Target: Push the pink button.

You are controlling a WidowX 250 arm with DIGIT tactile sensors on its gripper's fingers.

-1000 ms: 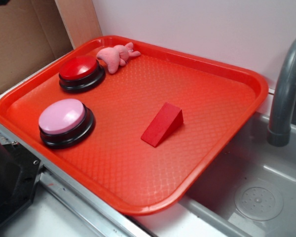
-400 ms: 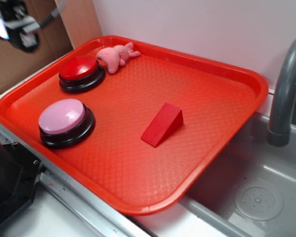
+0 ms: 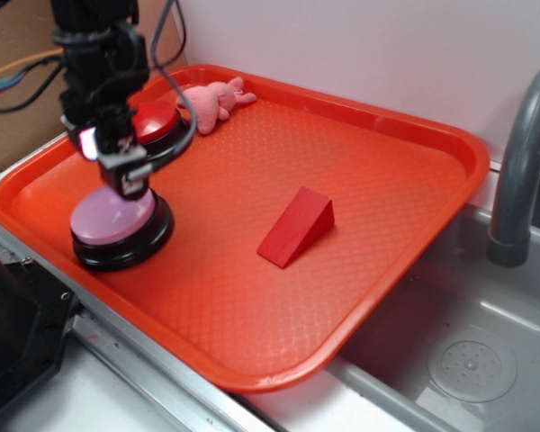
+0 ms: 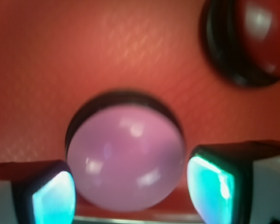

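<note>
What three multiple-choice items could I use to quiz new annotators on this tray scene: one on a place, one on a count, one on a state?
1. Where is the gripper?
A. Over the pink button
B. Over the red wedge
C. Over the sink

2. How many dome buttons sit on the tray?
A. One
B. Two
C. Three

3. How are the fingers set?
A. Shut on the plush bunny
B. Apart, flanking the pink dome
C. Shut on the wedge

Key: 1 A, the exterior view shows it above the pink dome. 2 B, pink plus the red button. 3 B, the wrist view shows one finger on each side.
</note>
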